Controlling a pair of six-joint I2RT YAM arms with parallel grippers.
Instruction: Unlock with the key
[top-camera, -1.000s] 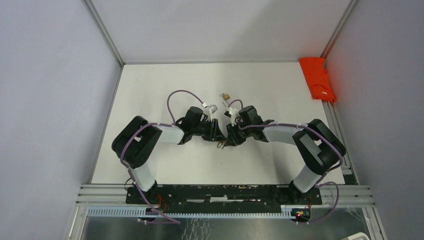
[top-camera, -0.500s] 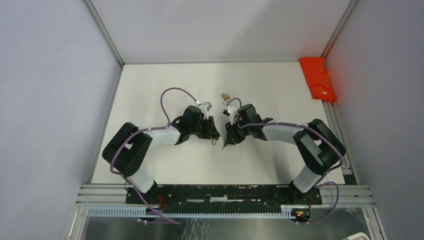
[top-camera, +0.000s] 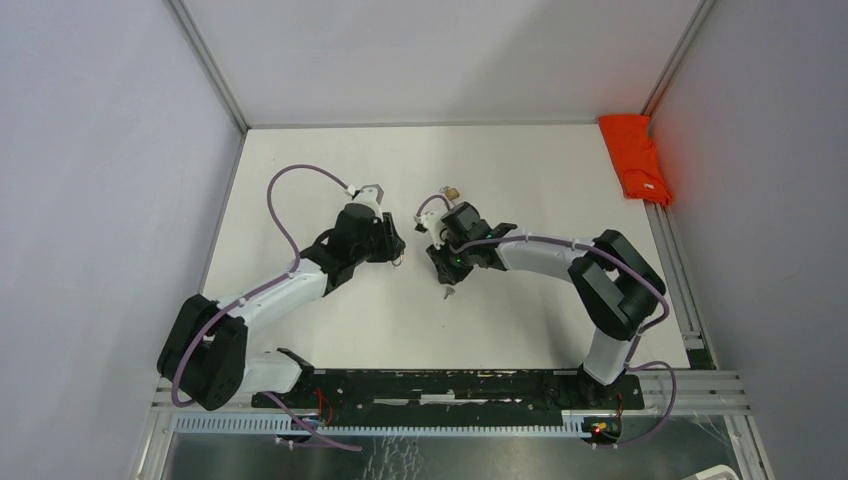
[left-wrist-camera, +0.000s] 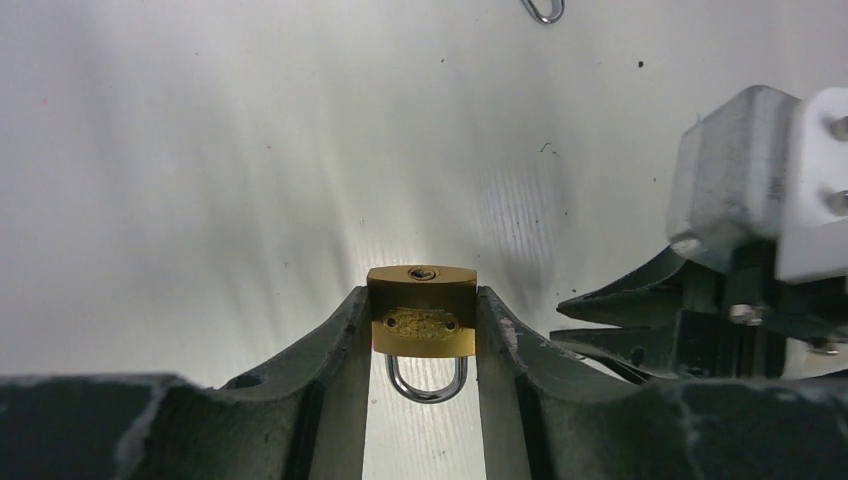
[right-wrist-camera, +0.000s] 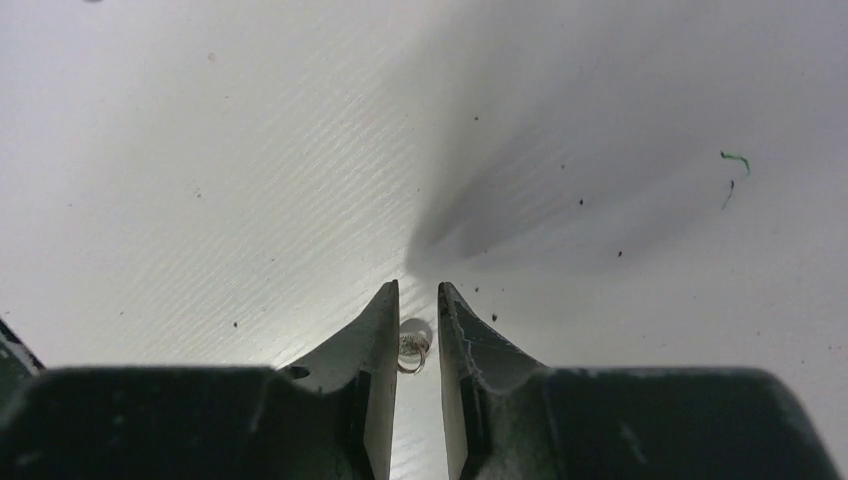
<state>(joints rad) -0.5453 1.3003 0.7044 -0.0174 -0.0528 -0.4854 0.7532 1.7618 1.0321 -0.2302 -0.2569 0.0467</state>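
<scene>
A small brass padlock (left-wrist-camera: 421, 320) sits clamped between the fingers of my left gripper (left-wrist-camera: 422, 295). Its keyhole end points toward the camera and its steel shackle points away from it. From above, the left gripper (top-camera: 395, 252) hovers left of centre. My right gripper (right-wrist-camera: 418, 288) points down with its tips at the table, jaws narrowly apart. The little key (right-wrist-camera: 413, 350) with its ring lies in that gap, against the left finger, and light shows on its other side. In the top view the key (top-camera: 449, 292) lies at the right gripper's (top-camera: 446, 280) tips.
A second small brass item (top-camera: 451, 190) with a ring lies farther back on the white table. A metal ring (left-wrist-camera: 540, 10) shows at the top of the left wrist view. An orange cloth (top-camera: 635, 158) lies on the right rail. The right arm's wrist (left-wrist-camera: 760, 200) is close on the left gripper's right.
The left arm has swung left and farther back, carrying the padlock away from the right gripper. The right gripper has shifted slightly left over the key.
</scene>
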